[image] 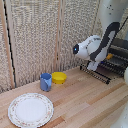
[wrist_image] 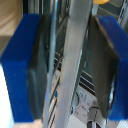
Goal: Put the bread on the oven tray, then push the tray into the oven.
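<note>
My clamp (image: 93, 67) reaches down at the exterior view's right, at the front edge of the oven pan (image: 102, 74), a dark wire-grid tray sticking out of the oven (image: 120, 49). In the wrist view the clamp (wrist_image: 70, 65) is closed on the pan's front metal bar (wrist_image: 75, 55), its blue-tipped fingers gripping it from either side. The bread (image: 109, 56), a small orange stick, lies on the pan behind the clamp; an orange bit of bread (wrist_image: 102, 1) shows at the wrist picture's edge.
A blue cup (image: 46, 81) and a round yellow bowl (image: 59, 77) stand on the wooden table (image: 80, 102) near the woven screen. A patterned white plate (image: 30, 109) lies at the front of the exterior view's left.
</note>
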